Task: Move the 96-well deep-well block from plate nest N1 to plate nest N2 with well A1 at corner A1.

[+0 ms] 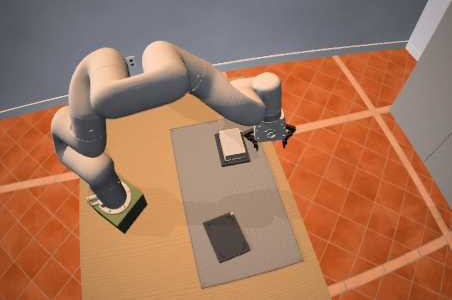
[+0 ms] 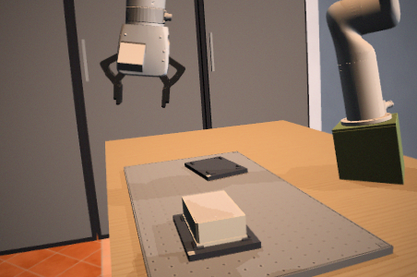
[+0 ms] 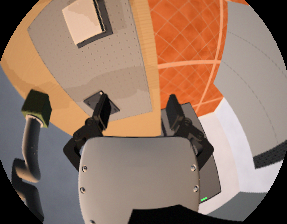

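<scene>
The cream deep-well block (image 1: 233, 144) sits on the dark plate nest N1 (image 1: 233, 161) at the far end of the grey mat. In the exterior view the block (image 2: 213, 216) stands flat on N1 (image 2: 217, 246). It also shows in the wrist view (image 3: 87, 18). The other dark nest, N2 (image 1: 226, 236), is empty; it also shows in the exterior view (image 2: 216, 167) and, partly hidden by a finger, in the wrist view (image 3: 101, 104). My gripper (image 1: 270, 141) (image 2: 140, 98) is open and empty. It hangs high above the table, off to the side of the block near the table's edge, fingers pointing down (image 3: 137, 119).
The grey perforated mat (image 1: 235, 205) lies on the wooden table (image 1: 140, 255). The arm's green base block (image 1: 120, 207) stands on the table beside the mat. Dark cabinet doors (image 2: 46, 102) stand behind the table, and orange tiled floor (image 1: 375, 185) lies past the table edge.
</scene>
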You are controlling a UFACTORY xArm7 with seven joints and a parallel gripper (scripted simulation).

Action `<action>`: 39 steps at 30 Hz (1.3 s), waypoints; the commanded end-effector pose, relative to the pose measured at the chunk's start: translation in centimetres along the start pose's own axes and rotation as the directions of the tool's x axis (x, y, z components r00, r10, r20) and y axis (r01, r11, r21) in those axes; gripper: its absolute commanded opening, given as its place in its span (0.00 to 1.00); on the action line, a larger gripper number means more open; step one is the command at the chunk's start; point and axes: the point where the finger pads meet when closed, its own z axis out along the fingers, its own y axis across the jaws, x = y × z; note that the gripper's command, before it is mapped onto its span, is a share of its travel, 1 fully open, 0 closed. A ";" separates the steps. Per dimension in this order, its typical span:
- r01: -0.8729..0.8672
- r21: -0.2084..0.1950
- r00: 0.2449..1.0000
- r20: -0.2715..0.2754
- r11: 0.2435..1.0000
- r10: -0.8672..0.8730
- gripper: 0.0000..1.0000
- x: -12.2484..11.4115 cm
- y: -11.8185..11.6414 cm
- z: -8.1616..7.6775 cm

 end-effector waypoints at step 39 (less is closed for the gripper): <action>0.192 0.119 0.979 -0.098 0.974 -0.181 1.00 11.8 -9.9 6.9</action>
